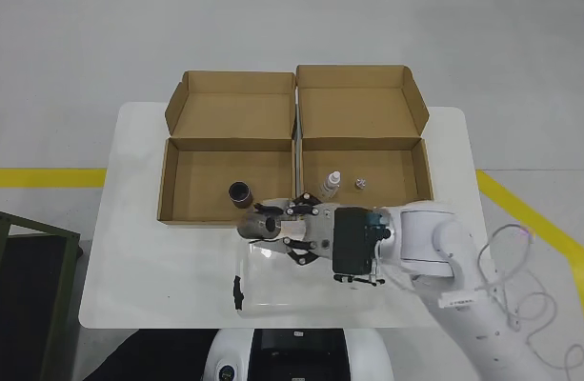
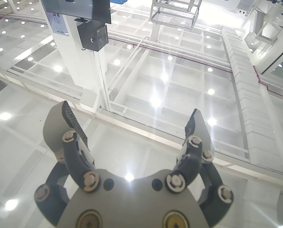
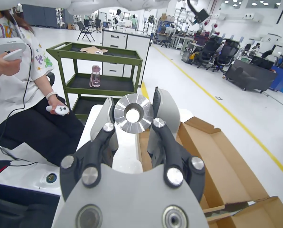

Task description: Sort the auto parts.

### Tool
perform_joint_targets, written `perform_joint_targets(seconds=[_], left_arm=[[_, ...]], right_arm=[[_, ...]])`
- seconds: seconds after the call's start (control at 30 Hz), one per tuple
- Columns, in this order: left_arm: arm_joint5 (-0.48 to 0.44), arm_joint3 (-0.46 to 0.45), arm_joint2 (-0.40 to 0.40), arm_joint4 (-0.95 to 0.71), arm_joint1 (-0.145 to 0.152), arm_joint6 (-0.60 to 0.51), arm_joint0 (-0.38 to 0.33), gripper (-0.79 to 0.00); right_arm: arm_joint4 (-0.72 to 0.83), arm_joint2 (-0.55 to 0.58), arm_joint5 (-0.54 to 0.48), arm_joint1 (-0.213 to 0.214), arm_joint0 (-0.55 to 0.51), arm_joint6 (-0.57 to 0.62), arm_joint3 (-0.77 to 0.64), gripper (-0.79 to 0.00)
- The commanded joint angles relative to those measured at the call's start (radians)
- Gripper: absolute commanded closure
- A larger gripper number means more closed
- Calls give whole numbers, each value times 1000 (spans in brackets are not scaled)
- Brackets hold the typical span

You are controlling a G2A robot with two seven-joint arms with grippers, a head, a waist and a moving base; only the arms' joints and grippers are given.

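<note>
1. The right gripper (image 3: 133, 102) is clamped on a metal sleeve (image 3: 133, 116), with one finger on each side of it.
2. The sleeve is held over the table (image 1: 139, 257), just beside the front wall of the left box (image 1: 201, 186).
3. The left box holds a dark cylinder (image 1: 240, 194). The right box (image 1: 396, 171) holds a small white part (image 1: 331, 183) and a small metal part (image 1: 361, 181).
4. The left gripper (image 2: 130, 109) is spread wide, holds nothing and points at the ceiling.
</note>
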Motion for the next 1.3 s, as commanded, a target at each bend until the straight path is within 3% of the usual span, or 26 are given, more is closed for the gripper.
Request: perform_joint_targets(seconds=[0.0,0.6,1.03,1.27], left_arm=[[0,0,0,0,0,0,0,-785],[0,0,0,0,0,0,0,-785],[0,0,0,0,0,0,0,-785],[0,0,0,0,0,0,0,-785]], right_arm=[[9,28,8,3,-6,-17,-21,0],[-36,130,52,9,-37,-183,-103,0],[-103,16,35,3,7,-84,-2,0],[-169,-75,88,-11,69,0,110,0]])
